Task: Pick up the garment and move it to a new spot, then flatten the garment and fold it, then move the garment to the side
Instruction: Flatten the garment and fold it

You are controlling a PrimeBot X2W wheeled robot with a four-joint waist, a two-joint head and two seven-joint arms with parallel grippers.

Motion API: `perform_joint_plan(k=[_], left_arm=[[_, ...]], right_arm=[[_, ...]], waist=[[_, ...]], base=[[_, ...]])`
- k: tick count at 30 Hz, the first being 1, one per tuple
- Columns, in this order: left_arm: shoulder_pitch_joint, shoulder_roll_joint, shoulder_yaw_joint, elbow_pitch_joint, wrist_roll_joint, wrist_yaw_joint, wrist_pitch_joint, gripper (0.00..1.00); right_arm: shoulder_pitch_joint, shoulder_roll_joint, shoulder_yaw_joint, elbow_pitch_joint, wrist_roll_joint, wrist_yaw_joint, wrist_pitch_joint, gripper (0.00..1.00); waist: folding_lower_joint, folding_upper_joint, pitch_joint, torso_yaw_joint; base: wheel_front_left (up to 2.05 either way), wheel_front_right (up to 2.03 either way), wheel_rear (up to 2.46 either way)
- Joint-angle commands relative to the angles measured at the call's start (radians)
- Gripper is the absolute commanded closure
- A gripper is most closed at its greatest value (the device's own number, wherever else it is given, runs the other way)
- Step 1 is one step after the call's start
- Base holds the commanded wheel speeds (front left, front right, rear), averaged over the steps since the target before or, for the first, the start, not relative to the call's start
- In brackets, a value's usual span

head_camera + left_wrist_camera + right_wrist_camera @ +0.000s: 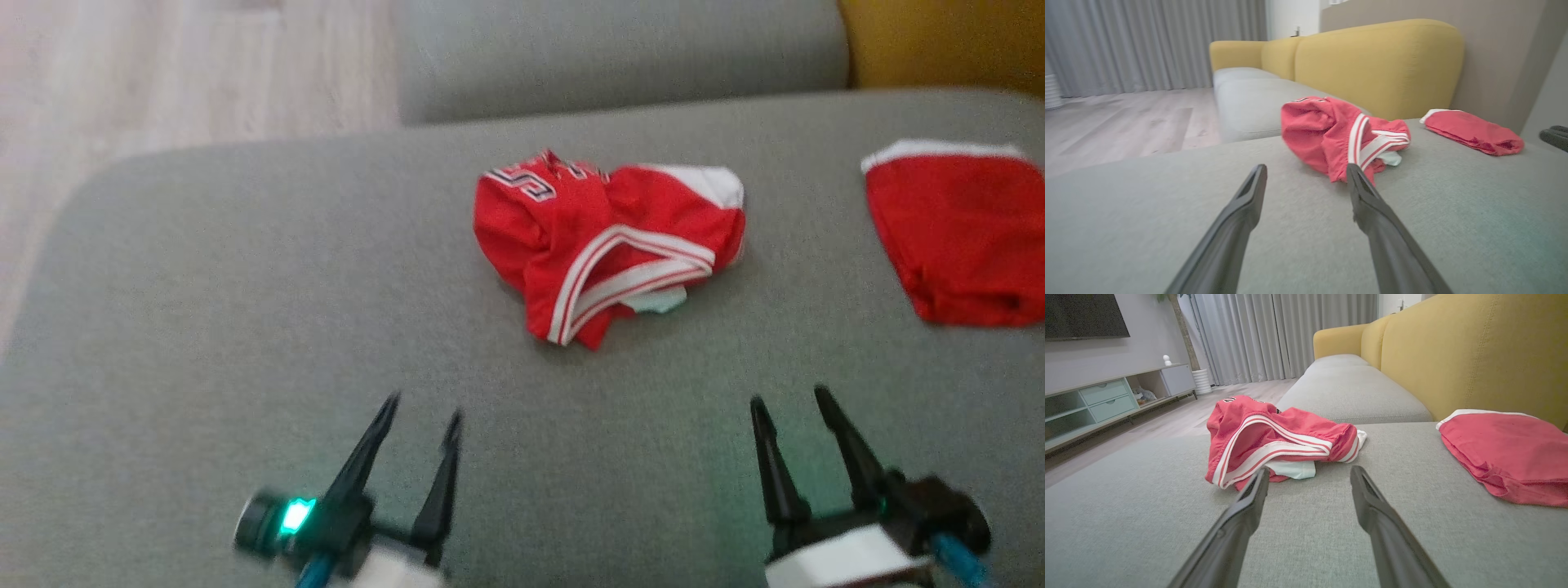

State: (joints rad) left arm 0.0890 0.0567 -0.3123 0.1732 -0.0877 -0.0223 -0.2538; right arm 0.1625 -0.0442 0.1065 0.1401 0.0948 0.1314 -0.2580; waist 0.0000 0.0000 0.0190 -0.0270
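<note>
We note crumpled red garment (608,245) on grey sofa seat (245,327), far of both claws and between them, touching neither. Long axis runs roughly left-right. Left gripper (424,406) and right gripper (789,396) both wide, empty. We judge neither arm clearly nearer.

— Any writing you can read out there?
— Only on the jersey (604,245), lying beyond my left fingers (363,457) and right fingers (775,465), between the two pairs. Along its edge farthest from the fingertips I see big white characters (531,181) with dark outlines. One could be a 5 or an S, but the head view is too blurred to say.
— Wrist cameras sharper?
— From the right wrist I catch just a sliver of that print (1229,399) on the far fold, unreadable.
</note>
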Motion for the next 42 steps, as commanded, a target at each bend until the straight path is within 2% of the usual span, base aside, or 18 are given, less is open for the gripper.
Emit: perform_joint_plan(k=[1, 8, 9, 16, 17, 18, 20, 27, 31, 35, 39, 42], left_arm=[[-0.122, -0.006, 0.003, 0.003, 0.017, -0.020, -0.008, 0.00], [-0.406, -0.006, -0.112, 0.225, 0.063, -0.086, -0.008, 0.00], [-0.468, -0.006, -0.132, 0.291, 0.068, -0.093, -0.008, 0.00], [-0.604, -0.006, -0.161, 0.460, 0.051, -0.101, -0.008, 0.00], [-0.615, -0.006, -0.161, 0.470, 0.048, -0.101, -0.008, 0.05], [-0.625, -0.006, -0.160, 0.470, 0.045, -0.102, -0.008, 0.51], [-0.634, -0.003, -0.157, 0.450, 0.043, -0.102, -0.008, 1.00], [-0.626, 0.002, -0.182, 0.317, 0.013, -0.106, -0.008, 1.00], [-0.680, -0.002, -0.265, 0.211, -0.108, -0.108, -0.008, 1.00], [-0.856, 0.009, -0.323, 0.175, -0.223, -0.108, -0.008, 1.00], [-1.084, 0.025, -0.280, 0.213, -0.308, -0.108, -0.008, 1.00], [-1.252, 0.031, -0.189, 0.266, -0.354, -0.108, -0.008, 1.00]], right_arm=[[-0.083, -0.006, 0.030, -0.045, -0.007, -0.001, -0.004, 0.00], [-0.175, -0.006, 0.057, -0.054, -0.017, -0.001, -0.004, 0.00], [-0.195, -0.006, 0.062, -0.054, -0.015, -0.001, -0.004, 0.00], [-0.228, -0.006, 0.070, -0.060, 0.002, -0.001, -0.004, 0.00], [-0.230, -0.006, 0.069, -0.061, 0.004, -0.001, -0.004, 0.00], [-0.232, -0.006, 0.066, -0.061, 0.007, -0.001, -0.004, 0.00], [-0.233, -0.006, 0.066, -0.061, 0.012, -0.001, -0.004, 0.00], [-0.228, -0.006, 0.075, -0.052, 0.032, -0.001, -0.004, 0.00], [-0.229, -0.006, 0.097, -0.044, 0.053, -0.001, -0.004, 0.00], [-0.225, -0.006, 0.143, -0.025, 0.076, -0.001, -0.004, 0.00], [-0.206, -0.006, 0.169, -0.014, 0.098, -0.001, -0.004, 0.00], [-0.188, -0.006, 0.172, -0.011, 0.100, -0.001, -0.004, 0.00]], waist=[[0.0000, 0.0000, 0.100, -0.050], [0.0000, 0.0000, 0.261, -0.126], [0.0000, 0.0000, 0.288, -0.149], [0.0000, 0.0000, 0.335, -0.217], [0.0000, 0.0000, 0.338, -0.223], [0.0000, 0.0000, 0.339, -0.228], [0.0000, 0.0000, 0.338, -0.238], [0.0000, 0.0000, 0.302, -0.264], [0.0000, 0.0000, 0.257, -0.299], [0.0000, 0.0000, 0.201, -0.359], [0.0000, 0.0000, 0.147, -0.404], [0.0000, 0.0000, 0.124, -0.403]], base=[[0.00, 0.00, 0.00], [0.00, 0.00, 0.00], [0.00, 0.00, 0.00], [0.00, 0.00, 0.00], [0.00, 0.00, 0.00], [0.00, 0.00, 0.00], [0.00, 0.00, 0.00], [0.00, 0.00, 0.00], [0.00, 0.00, 0.00], [0.00, 0.00, 0.00], [0.00, 0.00, 0.00], [0.00, 0.00, 0.00]])
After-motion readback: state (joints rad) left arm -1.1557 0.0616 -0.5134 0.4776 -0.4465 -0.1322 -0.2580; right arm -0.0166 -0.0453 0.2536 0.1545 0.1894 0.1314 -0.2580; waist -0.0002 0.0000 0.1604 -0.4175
